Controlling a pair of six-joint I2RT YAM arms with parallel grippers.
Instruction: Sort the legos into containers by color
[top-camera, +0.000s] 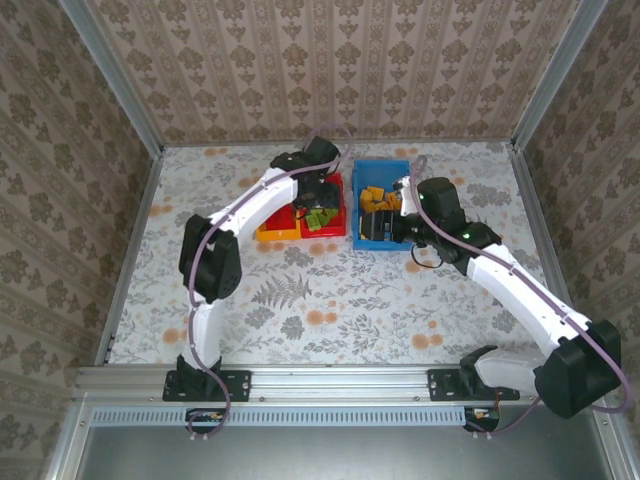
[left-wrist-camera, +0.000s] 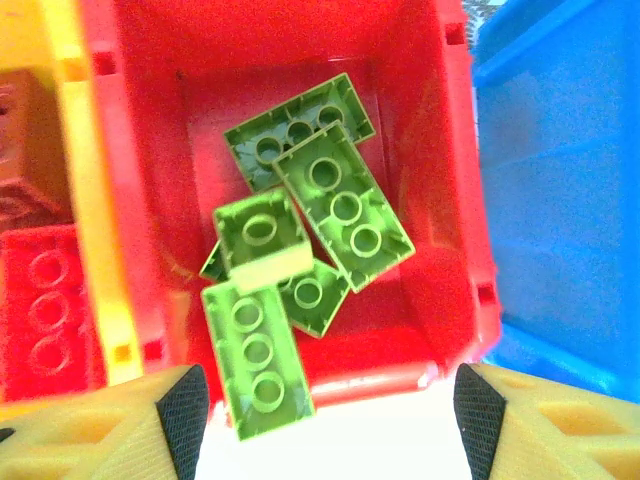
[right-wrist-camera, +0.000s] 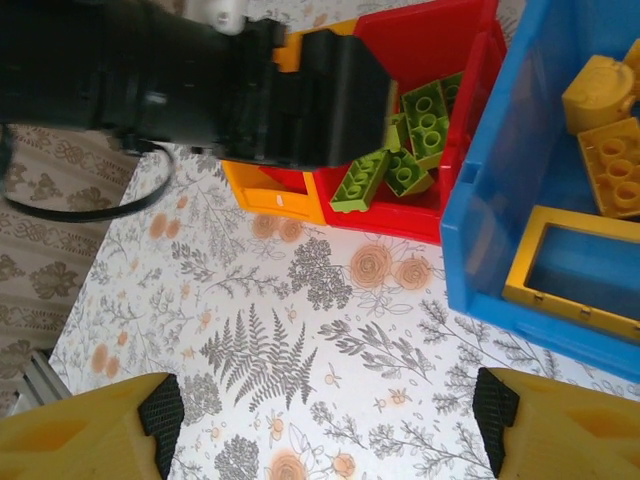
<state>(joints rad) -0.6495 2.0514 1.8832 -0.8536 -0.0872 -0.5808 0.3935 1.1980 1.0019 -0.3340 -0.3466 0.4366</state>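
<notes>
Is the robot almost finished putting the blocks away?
Nearly done, it seems: green legos lie in the red bin, red legos in the yellow bin, yellow legos in the blue bin. The left gripper and right gripper are open, holding nothing. Left: maybe nothing; the flowery table makes strays hard to spot.

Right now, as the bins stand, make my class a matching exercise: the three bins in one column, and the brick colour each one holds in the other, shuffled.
Bins
1. red bin
2. blue bin
3. yellow bin

Contents
A. red bricks
B. green bricks
C. yellow bricks

Pairs: 1-B, 2-C, 3-A
</notes>
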